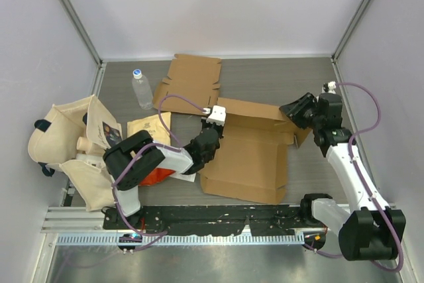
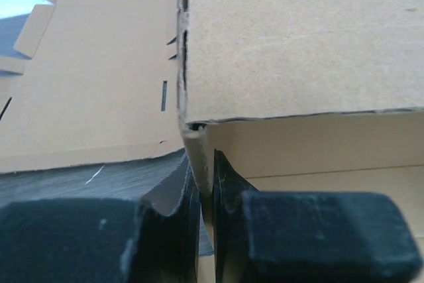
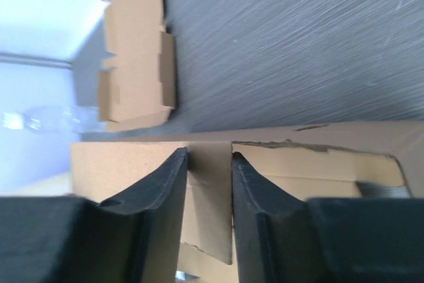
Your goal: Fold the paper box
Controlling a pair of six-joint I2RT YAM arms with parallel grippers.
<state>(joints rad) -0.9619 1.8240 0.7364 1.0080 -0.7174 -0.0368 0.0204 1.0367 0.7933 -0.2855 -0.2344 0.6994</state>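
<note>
Cardboard, half formed: the box (image 1: 248, 164) lies mid-tabletop (image 1: 278, 77) with its floor flat and its rear wall stood up. A flat sheet (image 1: 189, 81) and a bottle (image 1: 142, 88) lie behind the box to its left.

The left pincer (image 2: 206, 197) is at the box's rear left corner. Its fingers are closed tight on the thin edge of the side panel, with cardboard filling the slit between them. The right pincer (image 3: 209, 177) is at the box's rear right corner. It is part open, with a flap in the gap between its fingers. I cannot tell whether they are pressing on that flap.

The step in hand looks like taking hold of both rear corners so the side walls can be held against the rear wall. Little of the fold seems done, since the front lies flat.

Next, the right side likely needs a firm pinch. Then both arms should swing their panels inward together, keeping the rear wall upright. Pulling unevenly would probably drag the box across the tabletop.
</note>
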